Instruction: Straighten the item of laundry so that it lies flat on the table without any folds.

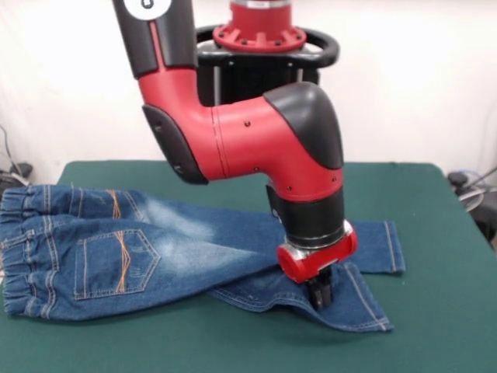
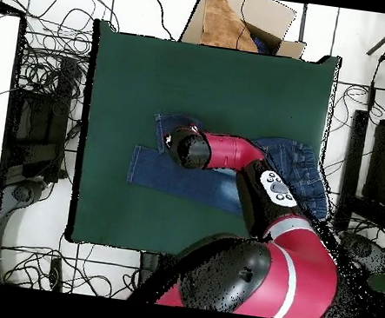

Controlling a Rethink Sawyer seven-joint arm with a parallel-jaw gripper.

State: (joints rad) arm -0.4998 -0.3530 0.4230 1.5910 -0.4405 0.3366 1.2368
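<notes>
So the jeans (image 1: pixel 155 252) are lying on the green desk (image 1: pixel 435 311), back side up; you can see the orange stitching on the pockets (image 1: pixel 116 260). The gathered waistband (image 1: pixel 19 252) sits way off from the hand, at the opposite end of the fabric, right at the desk's edge in the front view. The two legs run from there toward the hand and they cross over each other, so it's not flat at all. One leg goes straight out behind the hand and its cuff (image 1: pixel 394 246) ends just past it. The other leg is angled underneath, and that's the one the hand (image 1: pixel 321 294) is on.

The hand is down low, right at the cloth, on the lower leg near its cuff end. The dark fingertips look pressed close together with denim bunched at them, so it reads like it's pinching a bit of that leg, though the red wrist housing hides a lot of it. There's a fold ridge in the fabric just beside the hand, running back toward the seat of the jeans.

From overhead the arm (image 2: pixel 232 154) covers the middle of the jeans; the cuffs and a long stretch of the straight leg stick out on one side of the hand and the waist end on the other. A cardboard box (image 2: pixel 240 23) sits beyond the far desk edge, and there are cables (image 2: pixel 48 86) all over the floor.
</notes>
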